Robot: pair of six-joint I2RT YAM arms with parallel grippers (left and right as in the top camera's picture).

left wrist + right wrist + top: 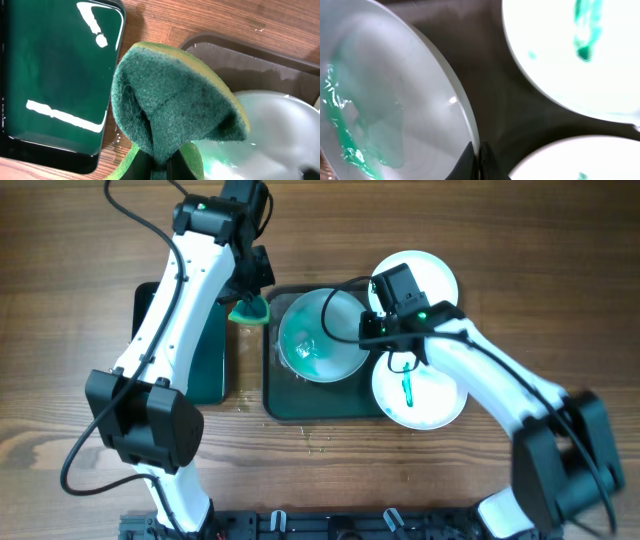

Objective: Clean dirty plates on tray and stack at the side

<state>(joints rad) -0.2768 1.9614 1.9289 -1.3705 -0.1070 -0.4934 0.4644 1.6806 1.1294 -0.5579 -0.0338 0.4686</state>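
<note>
My right gripper [476, 159] clamps the rim of a smeared plate [320, 338], tilted over the tray [300, 405]; my left gripper [160, 170] pinches the sponge [175, 100]. The other two plates [425, 395] also show green; none stacked yet.

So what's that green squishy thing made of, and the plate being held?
The sponge looks like yellow foam under a fuzzy green scouring layer, folded over. The held plate looks like glossy white ceramic or hard plastic, with shiny highlights; I cannot tell which.
</note>
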